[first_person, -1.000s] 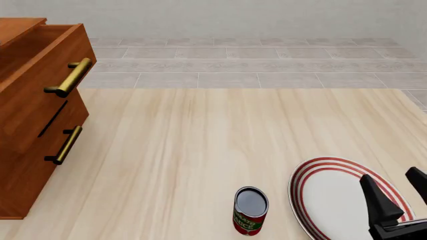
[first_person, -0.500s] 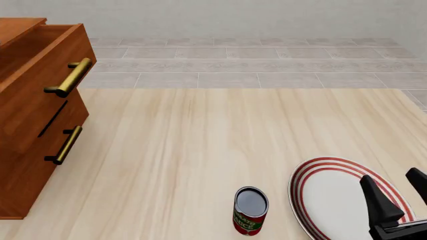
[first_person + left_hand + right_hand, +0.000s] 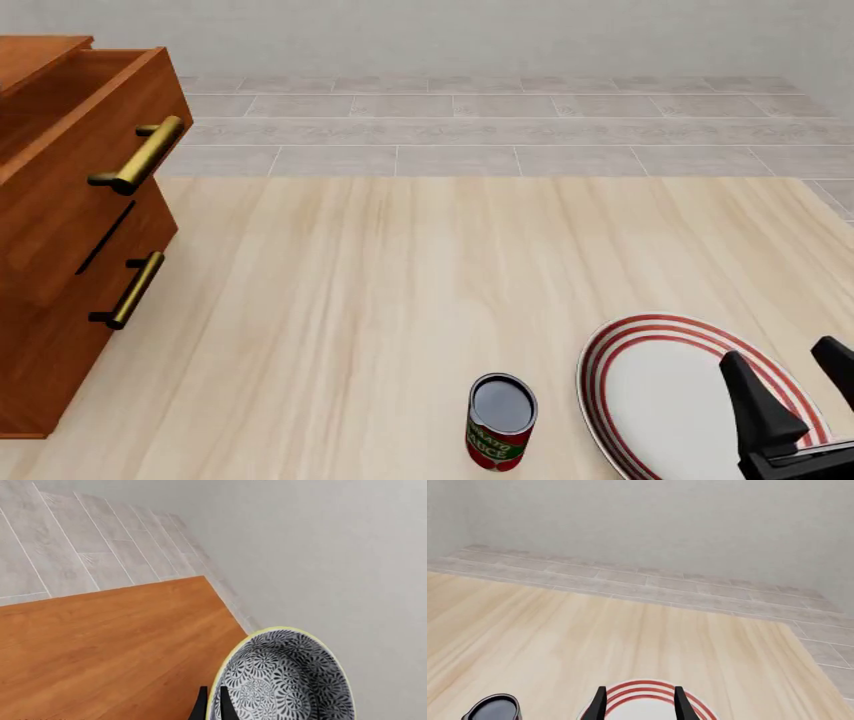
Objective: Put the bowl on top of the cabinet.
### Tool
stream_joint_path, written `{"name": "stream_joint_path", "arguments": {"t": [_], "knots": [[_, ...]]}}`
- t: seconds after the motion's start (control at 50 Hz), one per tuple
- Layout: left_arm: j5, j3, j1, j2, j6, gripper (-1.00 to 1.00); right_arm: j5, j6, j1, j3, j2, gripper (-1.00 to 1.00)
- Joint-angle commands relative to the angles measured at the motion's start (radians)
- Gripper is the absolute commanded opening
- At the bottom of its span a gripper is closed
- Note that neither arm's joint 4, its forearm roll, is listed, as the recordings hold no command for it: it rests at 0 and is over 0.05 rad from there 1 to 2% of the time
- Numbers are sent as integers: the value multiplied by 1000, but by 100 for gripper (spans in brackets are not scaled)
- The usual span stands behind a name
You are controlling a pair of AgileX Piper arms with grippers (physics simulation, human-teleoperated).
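Left gripper (image 3: 212,706): you are pinching the bowl (image 3: 283,677) rim over the cabinet (image 3: 100,645) top.
Right gripper (image 3: 801,385): you are hovering spread above the plate (image 3: 654,390), at 3 o'clock from the can (image 3: 502,420).

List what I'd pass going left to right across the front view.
cabinet → can → plate → right tool

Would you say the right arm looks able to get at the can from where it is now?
Probably yes. The right gripper hangs open over the plate, and the can stands upright just beside that plate with only bare table between them, nothing blocking.
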Motion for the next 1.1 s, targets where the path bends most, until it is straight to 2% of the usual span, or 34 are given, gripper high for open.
{"name": "stream_joint_path", "arguments": {"t": [0.02,0.4,0.42,1.1], "knots": [[-6,33,-11,36,9,-100,3,0,1,0,-4,100],[-16,48,-27,25,-1,-100,6,-2,3,0,-8,100],[-17,49,-30,23,-1,100,6,-3,3,0,-9,100],[-18,82,-47,-46,14,100,12,-18,13,0,-13,100]]}}
